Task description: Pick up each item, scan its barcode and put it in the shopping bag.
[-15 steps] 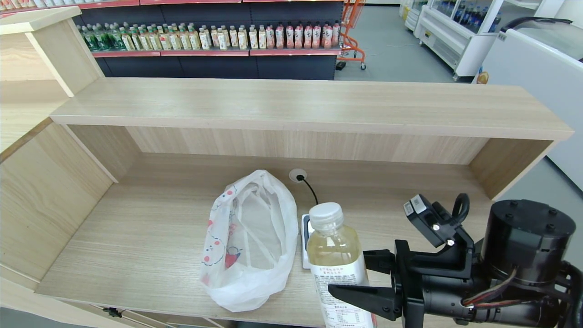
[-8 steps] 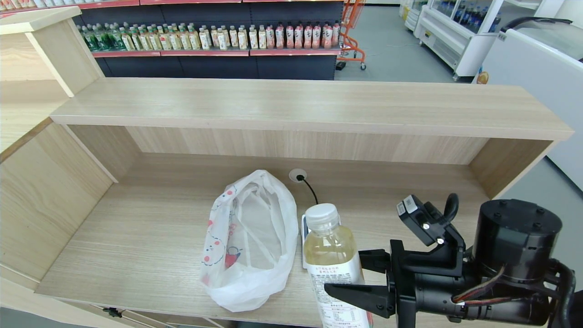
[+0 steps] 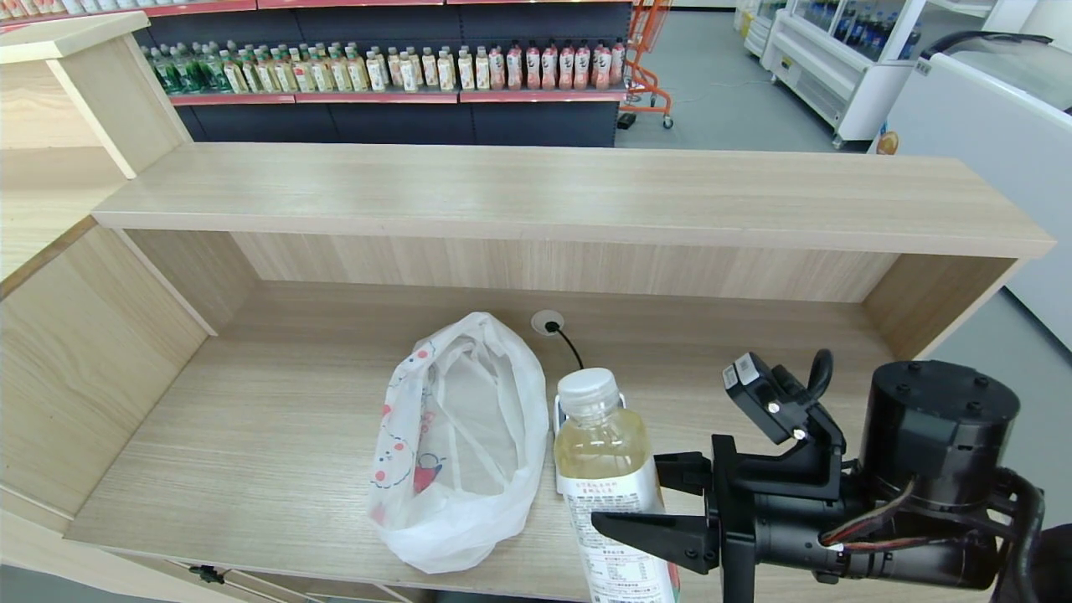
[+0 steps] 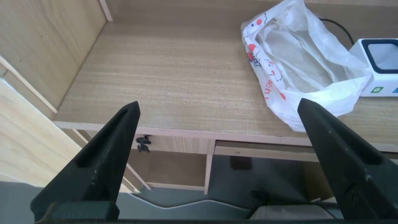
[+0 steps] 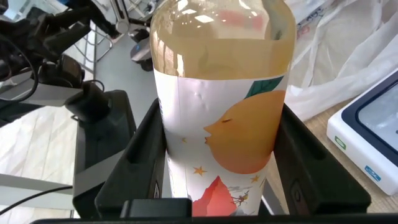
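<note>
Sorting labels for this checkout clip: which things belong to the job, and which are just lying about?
Job: bottle in the right end effector; shopping bag; scanner.
Lying about: drinks shelf; orange cart; freezers.

The shopping bag [image 3: 456, 444] lies on the counter [image 3: 251, 435], with the scanner [image 4: 379, 59] just beside it on the right. The right gripper [image 3: 634, 496] holds the bottle [image 3: 607, 469] upright before the scanner.

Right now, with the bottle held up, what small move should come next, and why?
Probably ease the bottle over the scanner, print side down: the right jaws hold it upright beside the scanner, short of its window, so no barcode faces it yet.
</note>
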Controlling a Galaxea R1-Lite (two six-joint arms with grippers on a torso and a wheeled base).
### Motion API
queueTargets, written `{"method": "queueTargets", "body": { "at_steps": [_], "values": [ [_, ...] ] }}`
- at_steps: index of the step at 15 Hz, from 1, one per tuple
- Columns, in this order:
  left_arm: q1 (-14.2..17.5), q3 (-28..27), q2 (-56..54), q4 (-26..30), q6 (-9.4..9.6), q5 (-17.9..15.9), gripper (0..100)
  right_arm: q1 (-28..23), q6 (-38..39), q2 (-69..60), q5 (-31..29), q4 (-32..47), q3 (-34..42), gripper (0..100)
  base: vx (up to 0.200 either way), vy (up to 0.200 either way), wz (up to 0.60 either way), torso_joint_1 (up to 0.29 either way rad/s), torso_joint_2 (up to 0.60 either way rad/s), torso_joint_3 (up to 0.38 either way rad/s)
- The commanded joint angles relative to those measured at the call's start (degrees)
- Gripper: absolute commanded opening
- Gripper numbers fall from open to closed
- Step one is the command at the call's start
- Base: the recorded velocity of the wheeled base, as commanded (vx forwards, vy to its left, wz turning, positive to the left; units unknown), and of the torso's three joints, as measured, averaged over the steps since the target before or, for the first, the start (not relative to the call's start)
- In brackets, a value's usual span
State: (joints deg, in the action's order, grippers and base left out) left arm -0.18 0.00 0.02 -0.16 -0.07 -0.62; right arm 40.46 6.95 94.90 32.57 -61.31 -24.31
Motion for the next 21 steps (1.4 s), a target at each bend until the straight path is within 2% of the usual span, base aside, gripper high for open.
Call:
{"method": "queueTargets", "body": {
  "at_steps": [1, 11, 12, 14, 15, 17, 21],
  "values": [
    [0.0, 0.0, 0.0, 0.0, -0.01, 0.0, 100, -0.2, 0.0, 0.4, 0.0, 0.0, -0.5, 0, 0.0, 0.0, 0.0, 0.0, 0.0, 0.0],
    [0.0, 0.0, 0.0, 0.0, -0.01, 0.0, 100, -1.8, -1.1, -0.6, 0.1, 0.0, -0.6, 0, 0.0, 0.0, 0.0, 0.0, 0.0, 0.0],
    [0.0, 0.0, 0.0, 0.0, -0.01, 0.0, 100, -3.8, -7.0, -2.4, 0.1, 0.7, -1.3, 0, 0.0, 0.0, 0.0, 0.0, 0.0, 0.0],
    [0.0, 0.0, 0.0, 0.0, -0.01, 0.0, 100, -10.8, -24.5, -3.9, -0.3, 2.9, -2.1, 0, 0.0, 0.0, 0.0, 0.0, 0.0, 0.0],
    [0.0, 0.0, 0.0, 0.0, -0.01, 0.0, 100, -13.6, -29.7, -3.6, -0.7, 2.4, -2.4, 0, 0.0, 0.0, 0.0, 0.0, 0.0, 0.0],
    [0.0, 0.0, 0.0, 0.0, -0.01, 0.0, 100, -16.8, -36.5, -2.8, -2.4, 2.3, -4.7, 0, 0.0, 0.0, 0.0, 0.0, 0.0, 0.0],
    [0.0, 0.0, 0.0, 0.0, -0.01, 0.0, 100, -17.4, -46.4, -0.9, -6.0, 1.1, -10.1, 0, 0.0, 0.0, 0.0, 0.0, 0.0, 0.0]
  ]
}}
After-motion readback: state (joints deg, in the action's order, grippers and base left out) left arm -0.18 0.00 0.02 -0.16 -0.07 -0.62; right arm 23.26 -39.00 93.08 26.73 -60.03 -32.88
